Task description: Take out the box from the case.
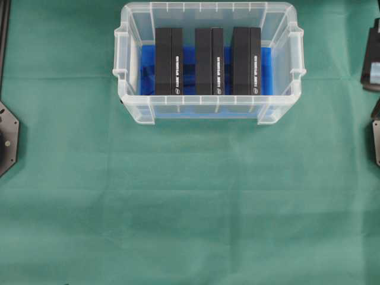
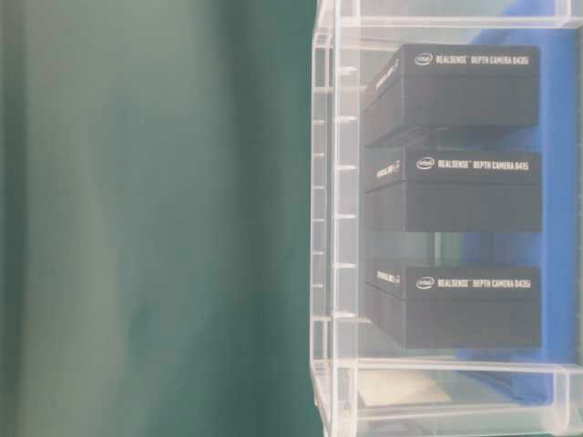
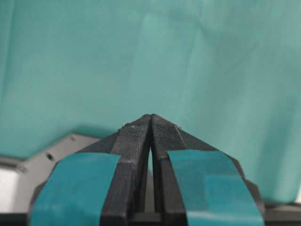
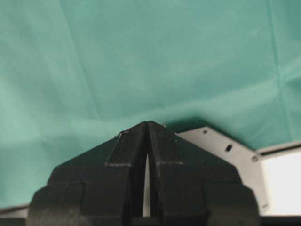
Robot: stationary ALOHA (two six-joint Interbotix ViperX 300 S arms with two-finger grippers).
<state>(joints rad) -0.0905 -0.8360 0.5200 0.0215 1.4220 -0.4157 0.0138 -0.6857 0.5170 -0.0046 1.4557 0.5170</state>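
Boxes [image 1: 211,61] stand three abreast on edge inside the case [image 1: 208,113] near the table's far edge, so either gripper, left [image 3: 150,123] and right [image 4: 147,128] both pressed together over bare cloth, should spread first, then straddle one box from above.

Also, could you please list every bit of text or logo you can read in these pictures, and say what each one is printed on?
"REALSENSE DEPTH CAMERA D435i": top black box in the table-level view.
"REALSENSE DEPTH CAMERA D415": middle black box.
"REALSENSE DEPTH CAMERA D435i": bottom black box.
Each has a small oval logo before the text, reading "intel".
White print on the box ends, and in the overhead view: too small to read.
The case carries no text.
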